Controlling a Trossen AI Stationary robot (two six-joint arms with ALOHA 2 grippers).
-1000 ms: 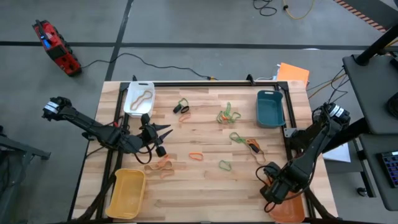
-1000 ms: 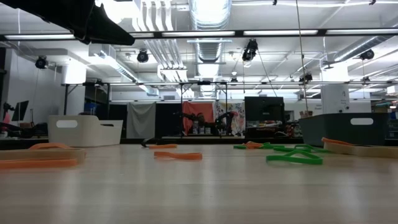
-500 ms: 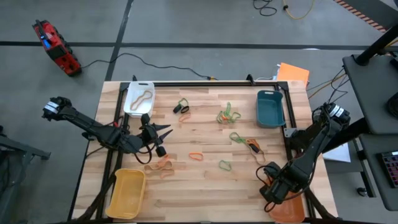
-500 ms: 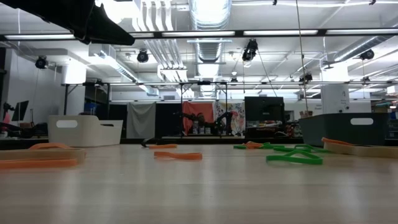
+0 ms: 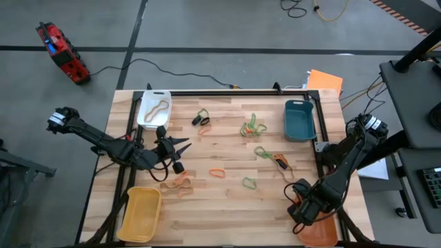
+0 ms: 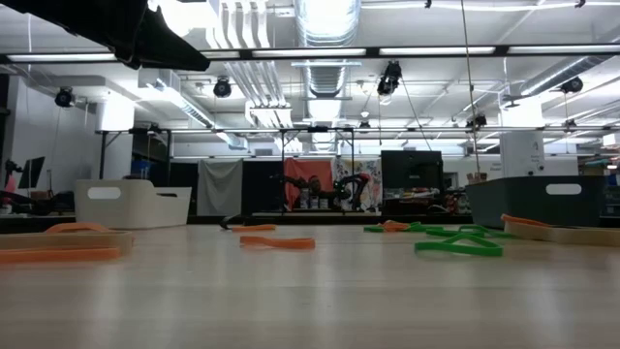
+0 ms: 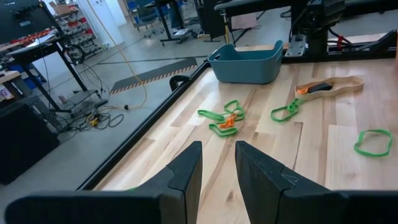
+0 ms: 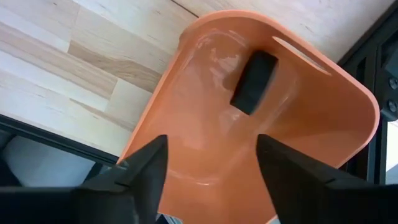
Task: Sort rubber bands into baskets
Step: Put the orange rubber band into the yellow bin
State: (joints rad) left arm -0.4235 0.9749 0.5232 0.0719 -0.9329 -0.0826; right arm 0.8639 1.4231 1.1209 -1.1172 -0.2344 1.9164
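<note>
Nothing on the table is shifting between views: right gripper (image 8: 208,171) is hanging spread wide and empty over the orange basket (image 8: 311,143), left gripper (image 7: 217,168) is waiting part-open, empty, while most rubber bands (image 5: 253,127) are lying unsorted.

four baskets sit on the bench (image 5: 227,207): one white basket (image 5: 154,109), one teal basket (image 5: 300,119), one yellow basket (image 5: 140,213) and one orange basket (image 8: 273,137). the white basket holds one tan rubber band (image 5: 156,108). the orange basket holds one black rubber band (image 8: 254,81). loose on the bench, the exact count of rubber bands is hard to tell where they tangle: one green cluster with orange (image 5: 252,127), one green-and-black pair (image 5: 201,118), one lone orange band (image 5: 217,172), one lone green band (image 5: 249,182), one orange-and-tan bunch (image 5: 179,183). two arms, each with one end effector: left (image 5: 179,143), right (image 5: 303,210).
</note>
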